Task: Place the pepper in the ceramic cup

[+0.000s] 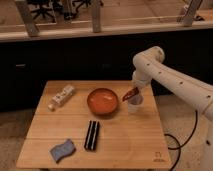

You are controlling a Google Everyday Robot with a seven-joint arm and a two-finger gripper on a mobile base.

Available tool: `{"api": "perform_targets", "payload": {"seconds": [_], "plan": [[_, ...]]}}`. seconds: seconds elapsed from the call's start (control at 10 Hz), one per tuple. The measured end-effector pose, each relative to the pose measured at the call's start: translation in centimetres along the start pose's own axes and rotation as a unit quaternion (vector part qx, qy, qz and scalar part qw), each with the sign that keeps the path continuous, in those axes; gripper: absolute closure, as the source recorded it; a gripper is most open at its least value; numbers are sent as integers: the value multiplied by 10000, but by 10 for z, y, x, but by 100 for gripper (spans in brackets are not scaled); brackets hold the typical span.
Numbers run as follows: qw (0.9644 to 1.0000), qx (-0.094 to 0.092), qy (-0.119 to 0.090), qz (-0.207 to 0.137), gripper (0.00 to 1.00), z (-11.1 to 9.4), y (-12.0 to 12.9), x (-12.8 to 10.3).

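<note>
The slim dark-red pepper [131, 94] hangs tilted in the air just right of the orange-red bowl [102, 101]. My gripper [135, 88] comes down from the white arm [165, 75] on the right and is shut on the pepper's upper end. The small pale ceramic cup [134, 105] stands on the wooden table [125, 140] directly under the pepper, right beside the bowl. The pepper's lower tip is just left of the cup's rim; whether it touches the rim is not clear.
A white bottle [61, 97] lies on its side at the table's back left. A black rectangular object [92, 135] lies in front of the bowl. A blue-grey sponge [62, 150] sits at the front left. A dark counter wall stands behind the table.
</note>
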Motion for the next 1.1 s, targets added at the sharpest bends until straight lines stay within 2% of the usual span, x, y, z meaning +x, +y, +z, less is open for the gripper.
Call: {"api": "perform_targets", "payload": {"seconds": [0.2, 0.7, 0.9, 1.1], "plan": [[10000, 0, -5, -1, 99, 0, 0, 0], [9991, -275, 328, -8, 99, 4, 1, 1], [9988, -303, 388, 49, 99, 3, 3, 7], [9990, -230, 349, 140, 99, -3, 4, 14]]}}
